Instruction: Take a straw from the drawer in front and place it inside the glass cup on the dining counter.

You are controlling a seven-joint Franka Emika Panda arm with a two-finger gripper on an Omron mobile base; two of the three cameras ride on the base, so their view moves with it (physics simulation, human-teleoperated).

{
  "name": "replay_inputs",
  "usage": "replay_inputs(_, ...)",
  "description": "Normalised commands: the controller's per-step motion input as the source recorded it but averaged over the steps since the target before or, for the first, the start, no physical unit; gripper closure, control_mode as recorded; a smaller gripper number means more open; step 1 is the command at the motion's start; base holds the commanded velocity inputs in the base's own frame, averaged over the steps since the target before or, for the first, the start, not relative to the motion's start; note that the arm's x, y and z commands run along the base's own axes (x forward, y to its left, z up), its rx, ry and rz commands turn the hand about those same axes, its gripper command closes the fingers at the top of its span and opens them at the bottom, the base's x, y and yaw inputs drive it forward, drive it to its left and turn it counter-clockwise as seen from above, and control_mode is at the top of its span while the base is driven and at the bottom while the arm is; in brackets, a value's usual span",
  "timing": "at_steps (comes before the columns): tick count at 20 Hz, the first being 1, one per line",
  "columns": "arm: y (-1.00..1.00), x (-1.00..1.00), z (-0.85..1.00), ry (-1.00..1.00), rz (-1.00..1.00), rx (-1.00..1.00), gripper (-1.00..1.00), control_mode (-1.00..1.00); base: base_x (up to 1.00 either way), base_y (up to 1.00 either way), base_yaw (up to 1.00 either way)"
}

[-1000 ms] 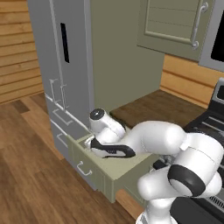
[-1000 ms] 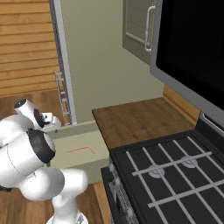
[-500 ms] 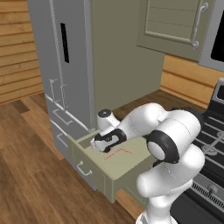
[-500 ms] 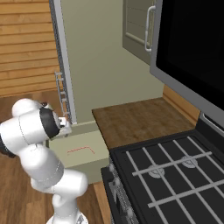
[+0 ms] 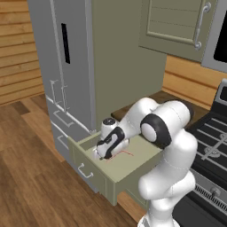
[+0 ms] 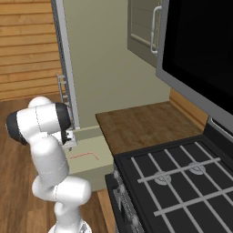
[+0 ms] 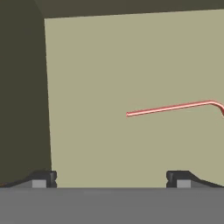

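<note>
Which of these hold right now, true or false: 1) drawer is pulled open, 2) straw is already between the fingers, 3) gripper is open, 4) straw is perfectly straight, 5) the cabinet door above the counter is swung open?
1) The drawer is pulled open. True.
2) The straw is gripped between the fingers. False: it lies flat on the drawer floor, apart from the fingertips in the hand view.
3) The gripper is open. True: nothing sits between its jaws.
4) The straw is perfectly straight. False: it has a bend near one end.
5) The upper cabinet door is swung open. False: it is closed.
</note>
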Motion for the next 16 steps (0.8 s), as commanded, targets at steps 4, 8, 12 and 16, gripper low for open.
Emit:
replay_inputs(4,0.31,-0.13,-0.27,0.0,0.08,0.09,-1.0,-1.0,0.0,0.0,0.0)
replay_inputs(8,0.6,-0.35,-0.07,0.0,0.07,0.08,-1.0,-1.0,0.0,0.0,0.0)
replay_inputs(12,0.7,-0.1,-0.08,0.05,0.03,0.07,-1.0,-1.0,0.0,0.0,0.0)
replay_inputs(16,0.94,-0.12,-0.06,0.11,0.03,0.06,-1.0,-1.0,0.0,0.0,0.0)
